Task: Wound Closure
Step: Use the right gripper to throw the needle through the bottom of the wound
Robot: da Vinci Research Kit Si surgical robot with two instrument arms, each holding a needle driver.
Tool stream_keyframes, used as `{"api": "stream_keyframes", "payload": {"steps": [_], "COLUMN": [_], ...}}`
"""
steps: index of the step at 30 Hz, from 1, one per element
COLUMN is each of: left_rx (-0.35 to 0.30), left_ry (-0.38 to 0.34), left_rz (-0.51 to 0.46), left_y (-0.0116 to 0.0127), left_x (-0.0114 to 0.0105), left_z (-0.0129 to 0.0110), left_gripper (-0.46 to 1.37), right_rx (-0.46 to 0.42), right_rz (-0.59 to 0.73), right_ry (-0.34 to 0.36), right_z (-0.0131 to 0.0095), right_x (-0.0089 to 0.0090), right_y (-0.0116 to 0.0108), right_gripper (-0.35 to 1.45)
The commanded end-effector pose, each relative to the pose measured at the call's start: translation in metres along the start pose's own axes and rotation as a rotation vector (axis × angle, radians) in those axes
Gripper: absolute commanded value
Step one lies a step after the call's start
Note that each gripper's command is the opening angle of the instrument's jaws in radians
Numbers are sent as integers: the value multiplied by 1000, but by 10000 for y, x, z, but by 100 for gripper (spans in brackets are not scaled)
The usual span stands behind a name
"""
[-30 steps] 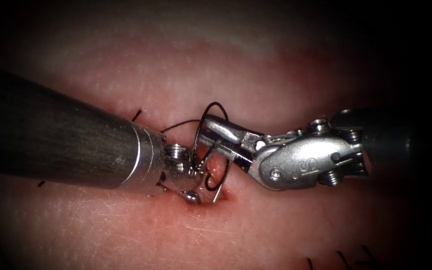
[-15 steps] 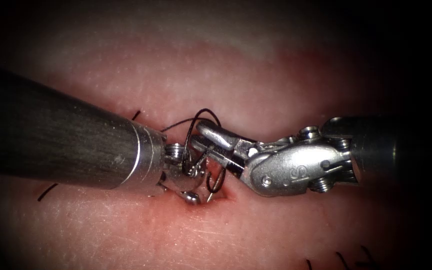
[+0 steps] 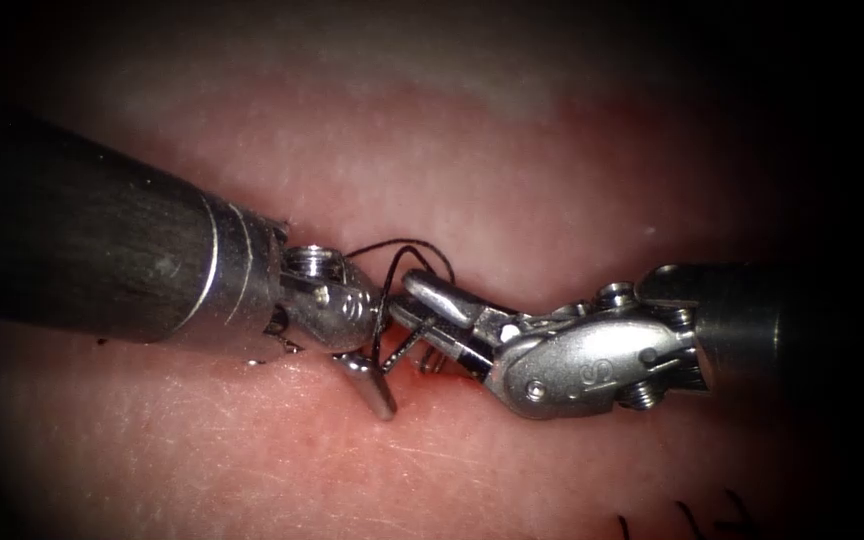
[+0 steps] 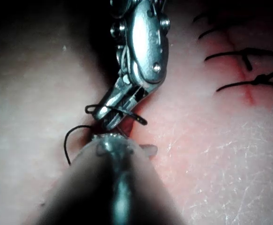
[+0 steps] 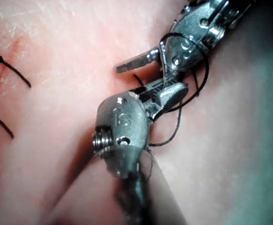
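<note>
Centrally, right tool [image 3: 422,310] is closed on the needle [image 3: 407,345] near mid-curve over the cut [image 3: 432,365], needle partly hidden, left tool [image 3: 367,375] seen with jaws apart, nothing gripped, thread [image 3: 402,245] looped around both tips, tissue [image 3: 452,170] beneath.

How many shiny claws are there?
2. The left claw comes from the left, open, holding nothing. The right claw comes from the right, gripping the needle, with thread looped around it.

The light falls brightest on the middle of the endoscope view and fades to black at every edge. No wall, floor, furniture or window can be made out.
</note>
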Motion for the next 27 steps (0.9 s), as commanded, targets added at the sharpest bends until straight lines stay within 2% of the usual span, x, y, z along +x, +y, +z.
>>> {"api": "stream_keyframes", "payload": {"steps": [1, 6, 11, 21, 27], "left_rx": [-5, 9, 36, 63, 67], "left_ry": [16, 79, 137, 176, 186], "left_rz": [12, 28, 43, 59, 70], "left_y": [3, 14, 34, 77, 80], "left_x": [-1, 5, 8, 1, -10], "left_z": [-4, -17, -17, -9, -7], "left_gripper": [16, -4, -26, -35, -35], "right_rx": [-12, -18, -36, -60, -69], "right_rz": [14, 41, 100, 270, 349], "right_ry": [0, -2, 11, 31, 33], "right_z": [-3, -8, -11, 1, 4], "right_x": [-1, -8, -17, -34, -40], "right_y": [2, 8, 17, 30, 32], "right_gripper": [-35, -35, -35, -35, -35]}}
